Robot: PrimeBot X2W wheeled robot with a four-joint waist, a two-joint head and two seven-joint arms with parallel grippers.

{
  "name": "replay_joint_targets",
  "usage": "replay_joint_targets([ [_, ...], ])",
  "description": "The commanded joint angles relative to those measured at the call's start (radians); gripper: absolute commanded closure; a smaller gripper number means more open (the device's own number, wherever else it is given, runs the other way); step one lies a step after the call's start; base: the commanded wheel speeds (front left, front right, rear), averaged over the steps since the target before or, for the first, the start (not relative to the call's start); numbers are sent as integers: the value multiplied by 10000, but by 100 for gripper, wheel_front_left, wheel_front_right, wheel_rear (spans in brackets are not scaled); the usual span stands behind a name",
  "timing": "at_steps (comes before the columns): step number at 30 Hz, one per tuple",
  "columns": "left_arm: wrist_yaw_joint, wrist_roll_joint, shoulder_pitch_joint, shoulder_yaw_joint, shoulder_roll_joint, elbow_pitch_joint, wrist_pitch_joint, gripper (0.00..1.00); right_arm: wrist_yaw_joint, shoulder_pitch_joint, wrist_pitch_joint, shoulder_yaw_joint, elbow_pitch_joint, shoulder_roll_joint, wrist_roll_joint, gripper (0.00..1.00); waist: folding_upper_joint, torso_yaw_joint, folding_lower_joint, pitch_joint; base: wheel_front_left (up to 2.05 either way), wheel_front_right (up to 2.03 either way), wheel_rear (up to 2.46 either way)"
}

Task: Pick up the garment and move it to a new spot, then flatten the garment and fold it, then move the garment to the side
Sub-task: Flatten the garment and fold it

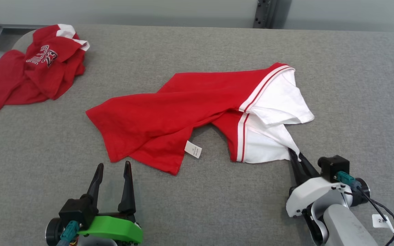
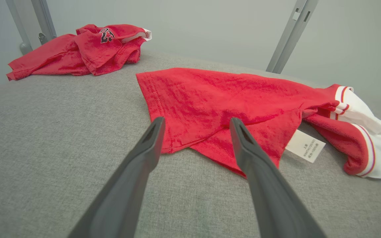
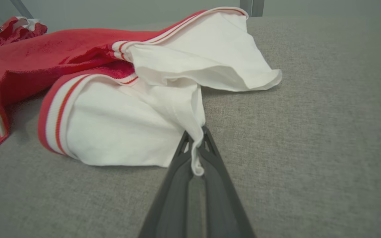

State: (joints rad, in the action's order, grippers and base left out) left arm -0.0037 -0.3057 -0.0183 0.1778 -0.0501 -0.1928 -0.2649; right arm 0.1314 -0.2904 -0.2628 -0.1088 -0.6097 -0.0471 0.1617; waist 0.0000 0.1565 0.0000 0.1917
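Nearest, the left hand [image 1: 113, 164] is spread wide over the grey tabletop [image 1: 217, 205], its fingers apart and holding nothing. The right hand [image 1: 294, 153] is clenched on a white corner of the garment [image 1: 169, 116], which sprawls crumpled mid-tabletop, red body to the left. At the far left corner, another red shirt [image 1: 36, 68] lies bunched

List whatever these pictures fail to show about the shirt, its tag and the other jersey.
- Care tag: print too small to read, left wrist and head views.
- Red and white shirt: red body cut off by the left edge, right wrist view.
- Crumpled jersey: lettering partly hidden by its own folds, head view.
- Right end effector: how far the white cloth runs inside is hidden by its shut fingers, right wrist view.
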Motion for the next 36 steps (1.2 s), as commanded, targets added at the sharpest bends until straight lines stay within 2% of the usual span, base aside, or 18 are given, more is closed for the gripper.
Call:
replay_joint_targets([
  [1,-34,56,-61,16,-7,47,7,0,-13,313,-31,213,179,-61,-136,100,0,-465,0,26,0,0,0],
  [12,-230,118,-253,322,-10,32,7,0,-15,1142,-31,1593,1227,-105,-894,100,0,-1420,0,157,0,0,0],
  [24,-339,216,-353,266,-9,-35,7,0,-15,1057,-31,3078,1053,-415,-1192,100,0,-1722,0,235,0,0,0],
  [25,-346,224,-355,249,-9,-49,7,0,-15,1041,-31,3133,1024,-420,-1235,87,0,-1730,0,219,0,0,0],
  [26,-348,220,-358,236,-9,-55,7,0,-15,1027,-31,3205,1018,-410,-1254,64,0,-1741,0,198,0,0,0],
  [27,-341,216,-354,221,-9,-56,7,0,-15,1008,-31,3269,1075,-400,-1259,16,0,-1752,0,174,0,0,0],
  [28,-337,218,-344,207,-9,-56,7,0,-15,1027,-31,3314,1127,-383,-1273,0,0,-1763,0,147,0,0,0],
  [32,-317,220,-269,163,-9,-10,7,0,-13,1217,-31,3608,1738,-360,-1334,0,0,-1800,0,47,0,0,0],
  [36,-306,201,-215,196,-9,60,7,0,-13,1318,-31,3858,2927,-300,-1421,0,0,-1745,0,-18,0,0,0],
])
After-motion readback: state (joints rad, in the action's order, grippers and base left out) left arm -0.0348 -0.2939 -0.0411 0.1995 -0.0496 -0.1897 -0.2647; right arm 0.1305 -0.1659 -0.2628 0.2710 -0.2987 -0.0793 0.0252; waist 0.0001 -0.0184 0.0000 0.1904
